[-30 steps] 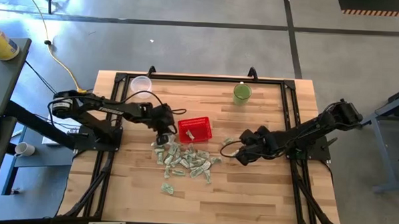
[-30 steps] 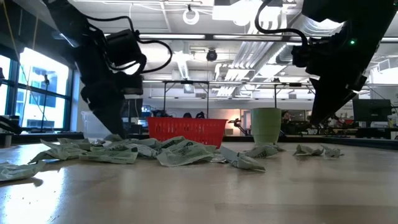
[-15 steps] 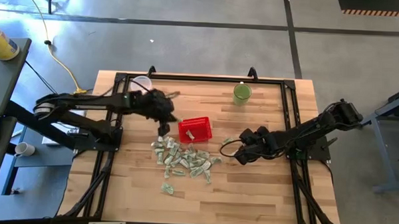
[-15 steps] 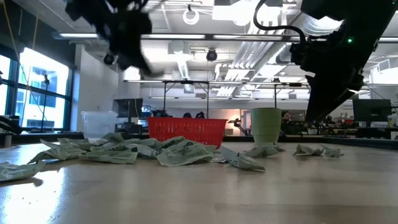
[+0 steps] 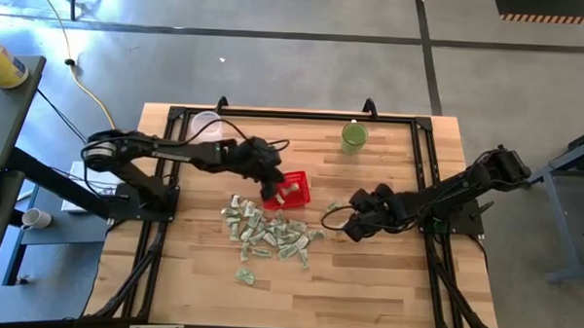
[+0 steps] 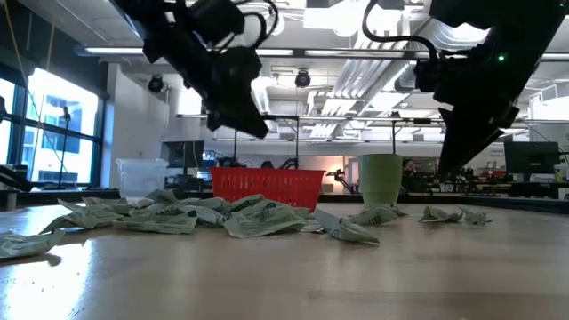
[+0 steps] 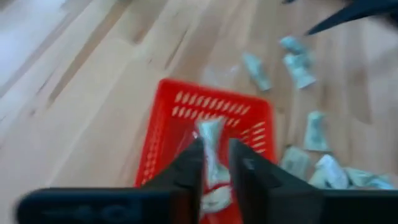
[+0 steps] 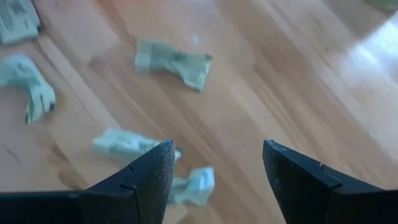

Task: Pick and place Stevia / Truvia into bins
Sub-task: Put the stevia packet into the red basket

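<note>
Sachets (image 5: 270, 233) lie heaped on the table (image 5: 385, 284) just in front of the red basket (image 5: 293, 188), with a clear cup (image 5: 205, 123) at the back left and a green cup (image 5: 353, 137) at the back right. Over the basket's left edge, the left gripper (image 7: 215, 168) has its fingers slightly apart around one sachet (image 7: 211, 142), though I cannot tell whether they grip it. Right of the heap, the right gripper (image 8: 214, 171) hangs low with fingers wide apart and empty above a few scattered sachets.
</note>
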### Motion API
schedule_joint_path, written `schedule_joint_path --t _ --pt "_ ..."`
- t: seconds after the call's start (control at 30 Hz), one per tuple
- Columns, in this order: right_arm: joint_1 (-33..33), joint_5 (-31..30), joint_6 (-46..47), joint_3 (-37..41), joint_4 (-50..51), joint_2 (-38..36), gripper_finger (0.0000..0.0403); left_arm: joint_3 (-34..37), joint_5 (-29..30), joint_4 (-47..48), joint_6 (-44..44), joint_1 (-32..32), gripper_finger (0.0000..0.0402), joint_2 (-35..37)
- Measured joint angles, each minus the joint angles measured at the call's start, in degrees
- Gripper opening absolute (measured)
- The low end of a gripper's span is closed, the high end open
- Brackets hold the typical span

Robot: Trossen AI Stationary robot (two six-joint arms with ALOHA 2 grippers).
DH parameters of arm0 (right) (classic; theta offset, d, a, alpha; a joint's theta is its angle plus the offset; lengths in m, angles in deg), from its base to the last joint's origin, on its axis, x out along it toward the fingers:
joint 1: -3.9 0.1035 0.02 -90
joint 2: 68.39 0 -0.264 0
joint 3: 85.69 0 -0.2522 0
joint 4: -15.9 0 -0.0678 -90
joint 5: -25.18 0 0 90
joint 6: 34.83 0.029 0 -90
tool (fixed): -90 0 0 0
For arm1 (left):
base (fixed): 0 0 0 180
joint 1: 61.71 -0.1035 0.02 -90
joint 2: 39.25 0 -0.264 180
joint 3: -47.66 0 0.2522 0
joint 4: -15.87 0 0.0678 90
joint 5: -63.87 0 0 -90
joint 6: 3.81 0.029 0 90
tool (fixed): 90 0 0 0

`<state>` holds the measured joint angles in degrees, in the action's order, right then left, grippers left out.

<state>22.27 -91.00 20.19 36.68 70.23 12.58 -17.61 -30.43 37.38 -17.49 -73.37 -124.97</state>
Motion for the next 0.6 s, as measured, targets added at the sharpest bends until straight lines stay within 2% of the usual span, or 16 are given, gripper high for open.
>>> schedule_joint_path --t 0.13,0.27,0.4,0.53,0.6 --pt "0.4 4.1 -3.7 0.0 0.9 -0.1 0.0236 -2.8 -1.0 12.0 -1.7 0.5 0.0205 -0.1" --pt "3.0 6.7 -14.7 0.0 1.6 -0.8 0.0236 -6.5 -0.8 21.8 -1.4 2.6 0.0253 2.6" --pt "4.9 7.1 -25.9 0.0 2.9 -0.8 0.0236 -7.9 1.8 25.3 -0.6 6.0 0.026 7.2" --pt "4.1 7.8 -36.8 1.2 -2.2 -0.8 0.0236 -7.9 7.7 30.8 -2.6 7.6 0.0243 10.8" --pt "2.9 7.9 -40.7 2.0 -5.0 -0.8 0.0236 -7.9 8.8 33.1 -4.2 7.7 0.0231 12.1"
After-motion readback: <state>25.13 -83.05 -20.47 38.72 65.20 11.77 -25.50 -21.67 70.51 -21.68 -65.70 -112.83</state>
